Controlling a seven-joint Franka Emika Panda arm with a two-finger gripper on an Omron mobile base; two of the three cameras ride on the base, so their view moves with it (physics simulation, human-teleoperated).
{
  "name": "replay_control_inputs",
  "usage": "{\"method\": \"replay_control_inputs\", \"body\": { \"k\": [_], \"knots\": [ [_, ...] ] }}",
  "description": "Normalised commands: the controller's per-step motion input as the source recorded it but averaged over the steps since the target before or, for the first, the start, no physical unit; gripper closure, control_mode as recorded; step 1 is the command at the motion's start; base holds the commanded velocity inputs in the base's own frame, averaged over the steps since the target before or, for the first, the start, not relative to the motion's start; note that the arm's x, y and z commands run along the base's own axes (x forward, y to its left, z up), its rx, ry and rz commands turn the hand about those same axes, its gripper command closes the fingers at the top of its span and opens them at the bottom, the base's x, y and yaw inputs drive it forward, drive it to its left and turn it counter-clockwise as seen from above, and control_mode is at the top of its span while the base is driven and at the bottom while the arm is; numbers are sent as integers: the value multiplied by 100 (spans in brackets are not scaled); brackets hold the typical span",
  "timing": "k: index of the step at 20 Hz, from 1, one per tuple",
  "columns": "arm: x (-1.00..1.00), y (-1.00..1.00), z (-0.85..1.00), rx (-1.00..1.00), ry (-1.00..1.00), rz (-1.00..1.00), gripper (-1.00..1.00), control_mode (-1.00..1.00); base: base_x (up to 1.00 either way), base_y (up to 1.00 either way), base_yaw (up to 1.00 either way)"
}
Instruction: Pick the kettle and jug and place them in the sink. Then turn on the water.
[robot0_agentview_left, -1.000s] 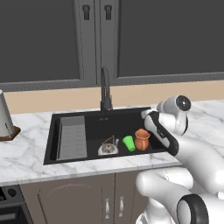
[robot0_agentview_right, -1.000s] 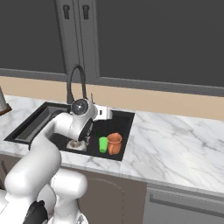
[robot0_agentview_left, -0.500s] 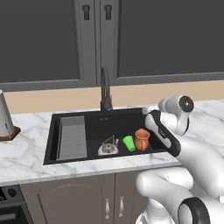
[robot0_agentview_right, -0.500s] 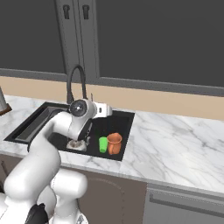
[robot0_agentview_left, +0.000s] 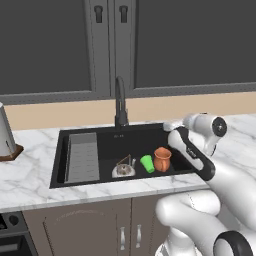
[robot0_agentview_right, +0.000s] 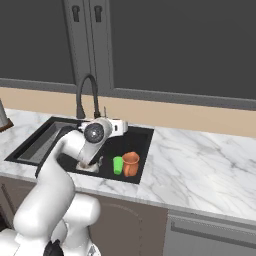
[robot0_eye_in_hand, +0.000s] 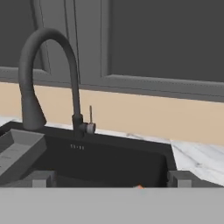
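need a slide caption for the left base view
Kettle, green cup and jug sit in the sink; faucet dry, arm above basin's right side.

overall light: even, flat, rendered; moderate brightness, no visible lamp or clear direction
dark zones: cabinet doors (robot0_agentview_left: 175, 45) near black, little surface detail; sink (robot0_agentview_left: 107, 137) interior equally dark, walls hard to separate from floor
bright zones: marble counter (robot0_agentview_right: 200, 165) and white arm (robot0_agentview_left: 200, 200) are lightest, not clipped
shadows: soft and weak; faint darkening under the counter lip, no hard cast shadows
glare: small soft sheen on the kettle (robot0_agentview_left: 123, 170); faucet (robot0_eye_in_hand: 48, 78) matte with a mild gradient
sharpness: both base views slightly soft, pixelated on edges; hand view blurrier, handle and drain tray fuzzy
distortion: none obvious at edges, verticals lean slightly
colour: jug (robot0_agentview_left: 162, 159) and green cup (robot0_agentview_left: 147, 163) saturated, read clearly against black
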Motion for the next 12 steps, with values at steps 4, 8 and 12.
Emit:
{"method": "replay_control_inputs", "body": {
  "k": [4,8,12],
  "knots": [
    [0,0,2,5,-9,25,-100,-100,0,0,0],
    [0,0,17,0,-3,28,-100,-100,0,0,0],
    [0,0,20,0,0,27,-100,-100,0,0,0]
  ]
}}
